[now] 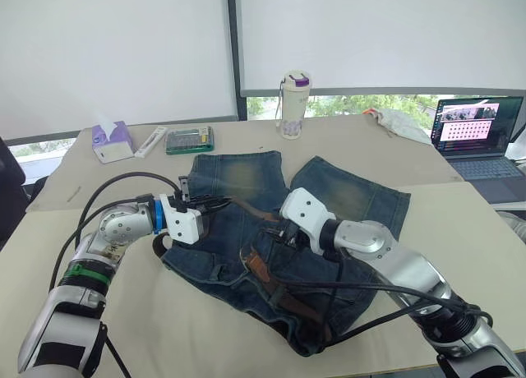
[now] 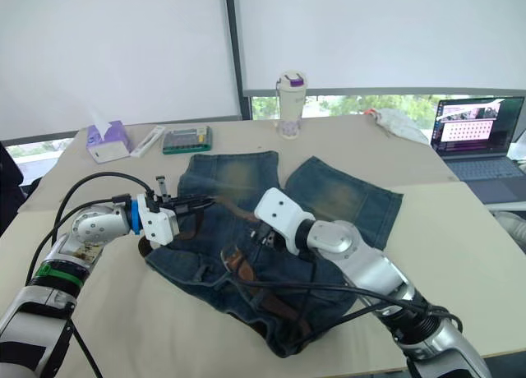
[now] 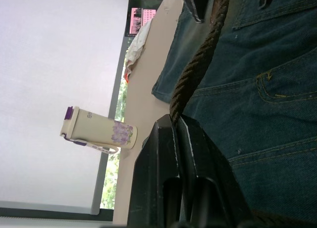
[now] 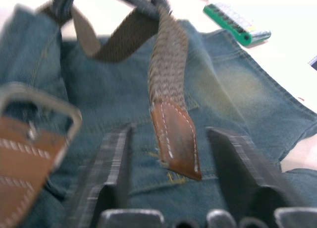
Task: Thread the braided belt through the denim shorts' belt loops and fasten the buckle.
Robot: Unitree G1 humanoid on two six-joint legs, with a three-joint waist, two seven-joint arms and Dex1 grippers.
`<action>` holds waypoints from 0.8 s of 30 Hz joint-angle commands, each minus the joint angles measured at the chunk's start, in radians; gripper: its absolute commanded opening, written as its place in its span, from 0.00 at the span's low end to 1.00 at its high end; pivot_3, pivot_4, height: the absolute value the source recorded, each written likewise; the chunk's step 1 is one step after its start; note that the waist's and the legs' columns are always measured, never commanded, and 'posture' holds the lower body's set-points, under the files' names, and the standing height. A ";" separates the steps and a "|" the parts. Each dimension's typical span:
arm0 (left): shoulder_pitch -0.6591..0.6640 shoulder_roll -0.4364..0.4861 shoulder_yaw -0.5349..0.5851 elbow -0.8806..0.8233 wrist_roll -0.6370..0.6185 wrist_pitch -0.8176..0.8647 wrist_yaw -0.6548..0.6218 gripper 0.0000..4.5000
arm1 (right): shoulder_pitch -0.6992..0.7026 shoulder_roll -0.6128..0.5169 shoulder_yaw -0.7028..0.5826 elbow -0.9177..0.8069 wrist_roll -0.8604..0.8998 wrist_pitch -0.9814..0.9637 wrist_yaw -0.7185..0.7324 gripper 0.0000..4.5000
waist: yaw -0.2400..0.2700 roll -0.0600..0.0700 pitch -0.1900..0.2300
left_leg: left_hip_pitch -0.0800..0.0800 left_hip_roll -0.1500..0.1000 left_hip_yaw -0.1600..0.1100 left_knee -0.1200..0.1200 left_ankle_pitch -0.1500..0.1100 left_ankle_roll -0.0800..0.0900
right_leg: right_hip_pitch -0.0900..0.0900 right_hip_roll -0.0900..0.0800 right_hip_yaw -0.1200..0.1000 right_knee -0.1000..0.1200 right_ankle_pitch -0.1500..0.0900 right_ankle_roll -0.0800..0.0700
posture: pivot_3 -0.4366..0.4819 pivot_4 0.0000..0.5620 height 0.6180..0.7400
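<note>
The denim shorts lie flat on the surface, w/ the braided belt across the waistband. Left hand is closed on the belt's woven part. Right hand is partly open, holding nothing, the leather tip between its fingers, the buckle beside. Belt looks soft and floppy, so prob. best to pinch the stiffer tip.
</note>
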 commanded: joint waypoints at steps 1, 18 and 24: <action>0.002 0.004 0.008 0.000 -0.032 -0.013 -0.002 0.00 | -0.027 -0.001 0.004 0.005 -0.086 -0.086 0.025 0.23 | 0.000 0.000 0.000 | 0.000 0.000 0.000 0.000 0.000 0.000 | 0.000 0.000 0.000 0.000 0.000 0.000 | 0.48 0.27 1.00; 0.271 0.300 0.160 -0.723 -1.240 1.916 -0.242 0.65 | 0.036 -0.034 -0.009 0.071 -0.365 -0.423 0.074 0.00 | -0.035 0.004 0.003 | 0.005 0.001 -0.002 0.000 -0.004 0.007 | 0.001 0.002 -0.001 0.014 -0.005 0.006 | 0.48 0.27 1.00; 0.250 0.133 0.231 -0.731 -1.757 2.165 0.352 0.65 | 0.032 -0.072 0.016 0.102 -0.534 -0.658 0.060 0.00 | -0.016 0.003 0.004 | 0.006 0.001 -0.001 0.001 -0.002 0.004 | 0.001 -0.001 0.001 0.011 -0.006 0.005 | 0.48 0.27 1.00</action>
